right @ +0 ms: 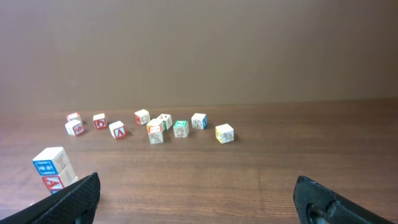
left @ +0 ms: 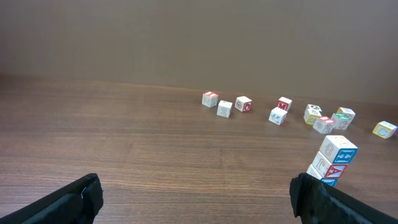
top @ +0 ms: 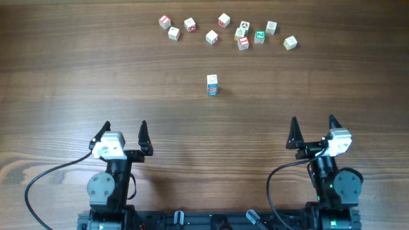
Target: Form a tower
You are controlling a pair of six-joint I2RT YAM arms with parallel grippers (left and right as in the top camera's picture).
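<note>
Both grippers sit nearest, at the front edge of the table [top: 77, 76]: left gripper [top: 124, 128] and right gripper [top: 313, 121], each with fingers spread wide and nothing between them. At mid-table the tower [top: 212, 84] stands upright, beyond and between the two grippers, well apart from both; it has three cubes, the top one showing blue print. Farther back, loose cubes [top: 223, 20] lie scattered in a rough row, not touching the tower. Surface: dark wood grain, planked. Behind it, the wall [left: 186, 37] is plain and brownish.
</note>
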